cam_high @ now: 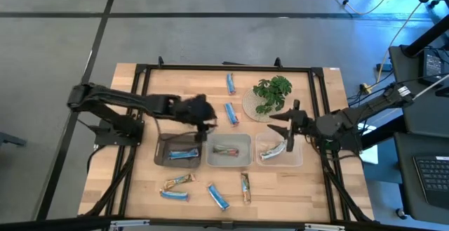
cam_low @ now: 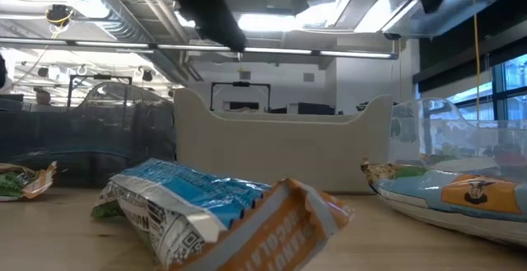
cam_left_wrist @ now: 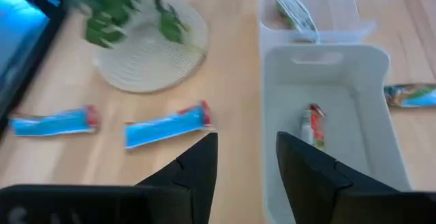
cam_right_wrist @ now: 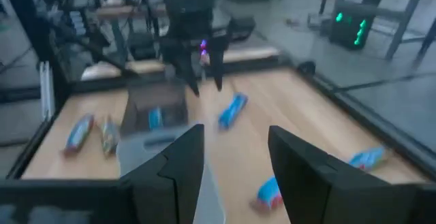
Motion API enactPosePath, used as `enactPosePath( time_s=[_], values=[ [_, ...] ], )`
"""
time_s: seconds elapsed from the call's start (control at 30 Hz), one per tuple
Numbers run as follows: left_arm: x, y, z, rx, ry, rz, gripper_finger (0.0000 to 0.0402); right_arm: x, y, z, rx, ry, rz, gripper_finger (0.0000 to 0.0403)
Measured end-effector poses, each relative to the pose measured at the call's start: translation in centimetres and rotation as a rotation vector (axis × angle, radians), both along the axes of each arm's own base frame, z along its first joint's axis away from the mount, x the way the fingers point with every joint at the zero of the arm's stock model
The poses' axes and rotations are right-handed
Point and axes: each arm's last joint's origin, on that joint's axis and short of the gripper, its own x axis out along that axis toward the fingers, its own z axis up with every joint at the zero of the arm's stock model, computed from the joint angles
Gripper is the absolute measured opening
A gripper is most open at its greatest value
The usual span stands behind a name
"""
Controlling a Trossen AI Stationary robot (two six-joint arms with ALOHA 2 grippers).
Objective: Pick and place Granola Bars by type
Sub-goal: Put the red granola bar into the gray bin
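Sorting partly done: dark left tray [cam_high: 160,159] holds a blue foil bar [cam_high: 183,154], white middle tray [cam_high: 247,144] a brown/red bar [cam_high: 226,151], clear right tray [cam_high: 298,159] a silvery bar [cam_high: 273,152]. Two blue bars [cam_high: 231,98] near the plant, four at the front of the wooden table [cam_high: 323,189] left. Left gripper [cam_high: 208,121] and right gripper [cam_high: 287,122] both open, empty.

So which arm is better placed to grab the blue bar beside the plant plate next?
Probably left: the left gripper hangs open right beside that blue bar, while the right gripper is over the right tray.
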Motion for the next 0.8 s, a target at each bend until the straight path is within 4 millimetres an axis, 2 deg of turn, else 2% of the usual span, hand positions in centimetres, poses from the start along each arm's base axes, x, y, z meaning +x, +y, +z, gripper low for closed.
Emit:
enactPosePath(
  time_s=[0.23, 0.37, 0.5, 0.67, 0.8],
  values=[
    [-5.4, 2.9, -1.0, -0.008, -0.256, 0.016, 0.0137, 2.7, -2.8, 4.7, -0.04, 0.085, -0.181, 0.0168],
    [-7.7, 4.0, -1.6, 0.031, -0.427, 0.088, 0.0139, 5.3, -5.5, 6.6, -0.04, 0.17, -0.322, 0.0168],
    [-9.4, 4.7, -1.6, 0.065, -0.544, 0.129, 0.014, 7.8, -9.0, 8.2, -0.032, 0.264, -0.455, 0.0168],
    [-10.4, 5.1, -1.5, 0.077, -0.564, 0.16, 0.0136, 11.2, -13.6, 8.2, 0.052, 0.36, -0.414, 0.0168],
    [-10.3, 5.2, -1.7, 0.076, -0.556, 0.161, 0.0138, 13.9, -16.6, 6.5, 0.104, 0.439, -0.331, 0.0168]
  ],
)
